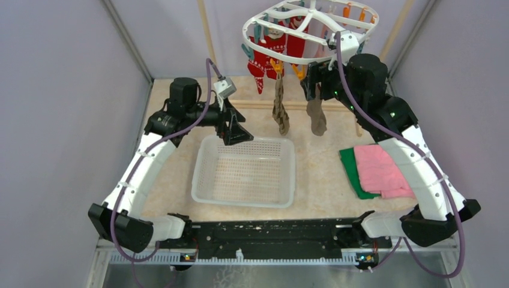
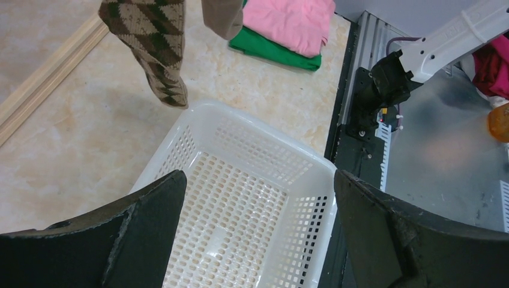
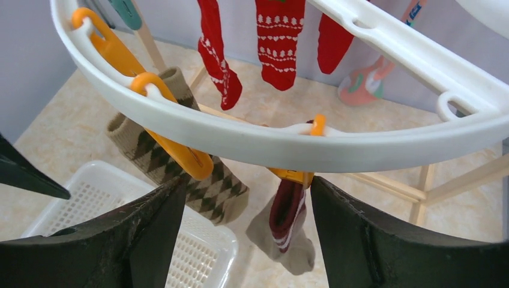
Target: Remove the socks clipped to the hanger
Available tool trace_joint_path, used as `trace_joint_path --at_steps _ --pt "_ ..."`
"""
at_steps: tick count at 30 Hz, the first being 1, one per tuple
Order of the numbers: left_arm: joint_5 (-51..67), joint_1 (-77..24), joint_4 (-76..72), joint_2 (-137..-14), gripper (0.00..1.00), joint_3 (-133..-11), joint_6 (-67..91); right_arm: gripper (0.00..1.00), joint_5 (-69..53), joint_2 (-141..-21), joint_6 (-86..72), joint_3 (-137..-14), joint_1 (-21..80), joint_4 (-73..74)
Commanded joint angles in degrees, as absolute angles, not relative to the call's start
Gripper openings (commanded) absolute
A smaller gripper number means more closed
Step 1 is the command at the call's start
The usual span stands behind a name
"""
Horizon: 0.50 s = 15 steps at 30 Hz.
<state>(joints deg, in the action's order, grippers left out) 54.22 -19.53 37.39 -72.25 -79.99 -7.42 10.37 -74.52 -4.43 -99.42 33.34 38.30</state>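
The white ring hanger (image 1: 312,30) hangs at the back, with red patterned socks (image 1: 264,57), a brown argyle sock (image 1: 280,108) and a grey-tan sock (image 1: 316,117) clipped to it. My right gripper (image 1: 315,81) is up at the ring's front. In the right wrist view the right gripper (image 3: 247,186) is open. Its jaws stand either side of the grey sock with a maroon cuff (image 3: 288,228), which hangs from an orange clip (image 3: 297,175) under the ring (image 3: 252,141). The argyle sock (image 3: 198,180) hangs just to the left. My left gripper (image 1: 235,135) is open and empty over the basket.
A white mesh basket (image 1: 198,180) sits mid-table, and it shows below the left gripper (image 2: 258,180) in the left wrist view (image 2: 240,210). Folded pink and green cloths (image 1: 375,171) lie at the right. A wooden rack bar (image 1: 258,105) runs behind the socks. A pink and teal sock (image 3: 360,87) hangs at the far side.
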Motion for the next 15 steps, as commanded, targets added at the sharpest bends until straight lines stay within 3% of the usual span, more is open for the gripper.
trace_joint_path --at_steps 1,11,15 --pt "51.99 -21.61 29.13 -74.02 0.99 -79.61 -5.61 0.76 7.29 -72.62 -4.73 -101.01 33.01 33.64" --pt "48.96 -26.58 27.20 -75.59 0.99 -80.30 -4.57 0.73 6.68 -73.61 -6.24 -101.43 32.89 35.14" --pt "47.23 -26.72 35.95 -77.43 0.99 -85.10 -7.63 0.73 5.78 -71.67 -7.89 -97.33 32.94 35.23"
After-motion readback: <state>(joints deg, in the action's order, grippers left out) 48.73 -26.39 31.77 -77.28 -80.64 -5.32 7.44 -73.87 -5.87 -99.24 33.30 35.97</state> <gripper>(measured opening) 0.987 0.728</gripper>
